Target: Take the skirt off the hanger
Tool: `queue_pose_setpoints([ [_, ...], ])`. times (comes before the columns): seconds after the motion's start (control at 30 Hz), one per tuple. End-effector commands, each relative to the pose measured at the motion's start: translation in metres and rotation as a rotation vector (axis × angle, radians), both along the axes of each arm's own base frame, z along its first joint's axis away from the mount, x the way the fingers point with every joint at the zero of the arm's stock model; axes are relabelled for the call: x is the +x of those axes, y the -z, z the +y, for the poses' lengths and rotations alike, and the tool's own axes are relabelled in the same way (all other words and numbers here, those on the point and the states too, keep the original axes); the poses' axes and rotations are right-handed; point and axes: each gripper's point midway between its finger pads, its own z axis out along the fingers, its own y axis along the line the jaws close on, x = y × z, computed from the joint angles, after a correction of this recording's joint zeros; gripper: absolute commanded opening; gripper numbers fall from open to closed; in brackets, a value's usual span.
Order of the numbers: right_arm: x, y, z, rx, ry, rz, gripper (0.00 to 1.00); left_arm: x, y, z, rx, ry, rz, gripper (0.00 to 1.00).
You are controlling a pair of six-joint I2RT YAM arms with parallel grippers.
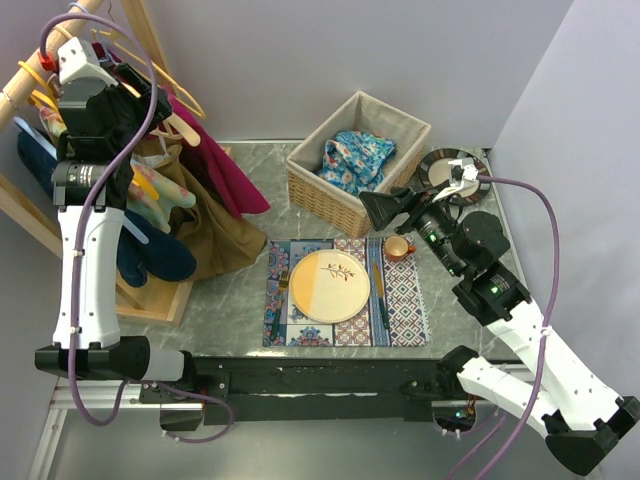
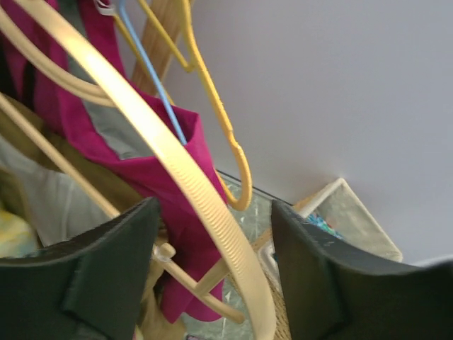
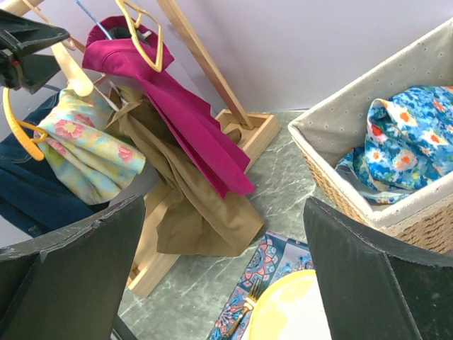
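Observation:
Several garments hang on a wooden rack at the left: a magenta one (image 1: 215, 160), a tan one (image 1: 215, 230) draped down to the table, a pale floral one (image 1: 150, 195) and dark denim (image 1: 150, 255). I cannot tell for sure which is the skirt. My left gripper (image 1: 140, 100) is up at the rack, open, its jaws on either side of the ribbed arm of a cream hanger (image 2: 205, 205) without closing on it (image 2: 216, 262). Magenta cloth (image 2: 177, 177) lies just behind. My right gripper (image 1: 385, 208) is open and empty above the placemat, facing the rack (image 3: 226, 269).
A wicker basket (image 1: 345, 205) holding a blue floral cloth (image 1: 355, 160) stands at the back middle. A placemat (image 1: 405, 310) carries a yellow plate (image 1: 330, 285), a fork and a knife. A small cup (image 1: 398, 247) and a dark plate (image 1: 440, 170) sit near the right arm. Yellow hangers (image 2: 226, 134) hang on the rack.

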Motion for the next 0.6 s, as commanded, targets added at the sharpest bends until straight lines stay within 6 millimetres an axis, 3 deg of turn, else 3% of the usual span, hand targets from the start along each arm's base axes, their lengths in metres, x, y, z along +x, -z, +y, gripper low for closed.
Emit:
queue_pose_setpoints([
  [0.0,-0.003,-0.01,-0.002,0.018,0.003,-0.042,1.0,0.0,-0.028,-0.01,-0.015,0.056,-0.112,0.65],
  [0.27,-0.004,-0.011,0.0,0.02,-0.008,-0.042,1.0,0.003,-0.033,0.002,-0.002,0.021,-0.13,0.52],
  [0.43,-0.006,-0.014,0.0,0.023,-0.011,-0.05,1.0,0.01,-0.024,0.004,-0.011,0.003,-0.093,0.5],
  [0.57,-0.007,-0.013,-0.001,0.024,-0.011,-0.049,1.0,0.011,-0.03,0.003,-0.01,0.011,-0.119,0.48],
])
